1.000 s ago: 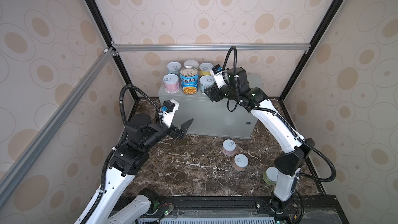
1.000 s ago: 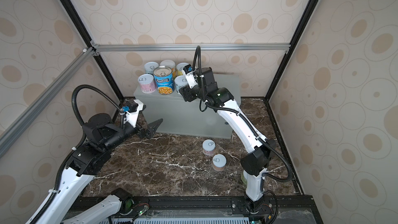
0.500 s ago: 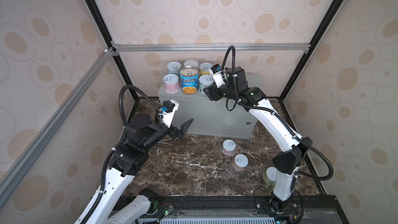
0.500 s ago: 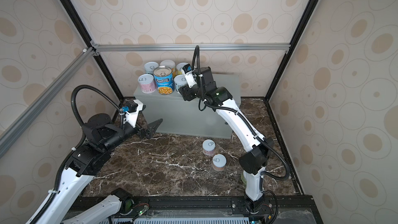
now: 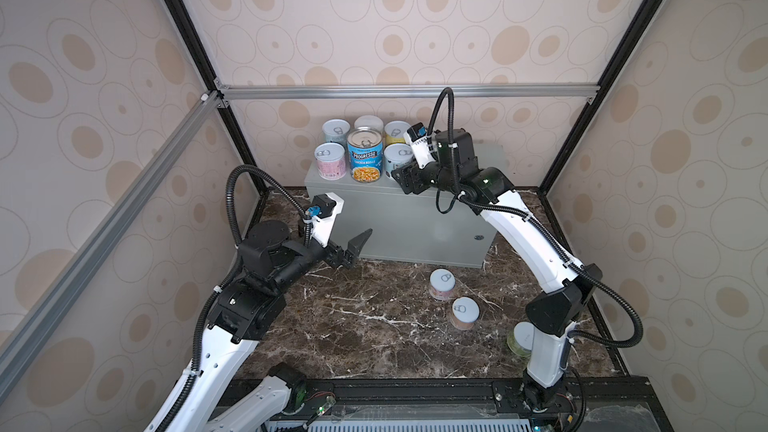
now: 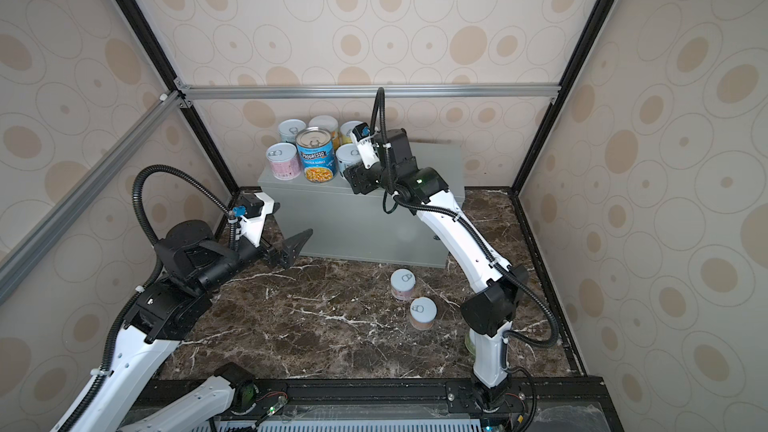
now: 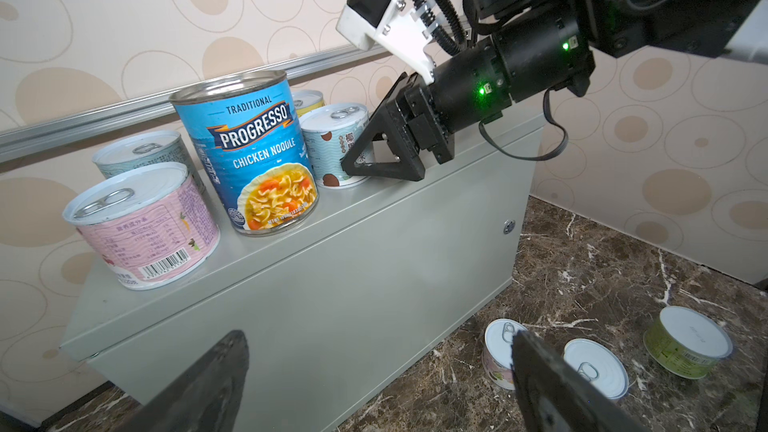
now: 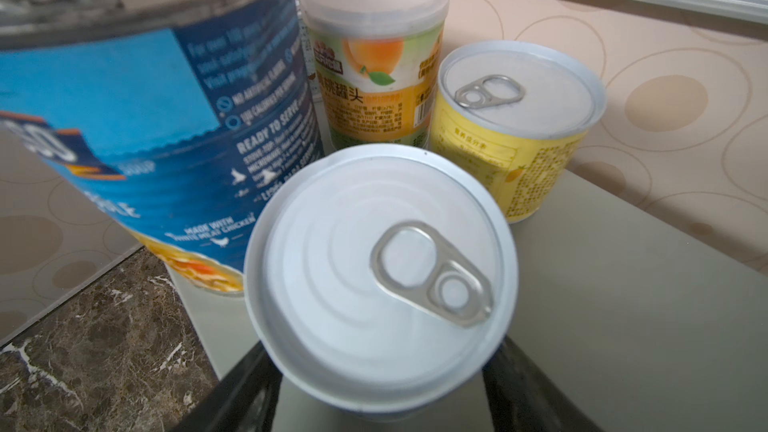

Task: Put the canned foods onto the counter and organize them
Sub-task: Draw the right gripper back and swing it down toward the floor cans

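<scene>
Top views first. In both top views the counter [image 5: 415, 222] sits at the far middle with six cans bunched on its left end. Front row, left to right: pink can [image 5: 330, 161], Progresso can [image 5: 365, 160], pale blue can [image 5: 397, 156].

The right gripper [image 5: 398, 175] reaches in from the right, low against the pale blue can, which stands upright on the counter top. The wrist hides the jaw gap, so I can't tell if it grips.

The left gripper [image 5: 349, 250] hangs over the marble floor [image 5: 353, 326] in front of the counter's left end. Its jaws are spread wide with nothing in them, well apart from every can.

On the marble, right of middle, are the first loose can [image 5: 442, 282] and the second loose can [image 5: 465, 312] just nearer. The green can [image 5: 519, 338] is half hidden behind the right arm's base.

Left wrist: one right gripper finger [image 7: 382, 155] lies along the pale blue can's [image 7: 332, 139] lower near side; the far finger is hidden behind the can. The can stands flat, just right of the Progresso can [image 7: 253, 151]. Touching or just off, can't tell.

Right wrist: the pale blue can [image 8: 382, 276] sits deep between the two fingers [image 8: 245, 392], one on each side of its body. The lid hides the contact, so gripped or loose can't be told. The yellow can [image 8: 511, 130] and peach can [image 8: 374, 56] stand farther back.
</scene>
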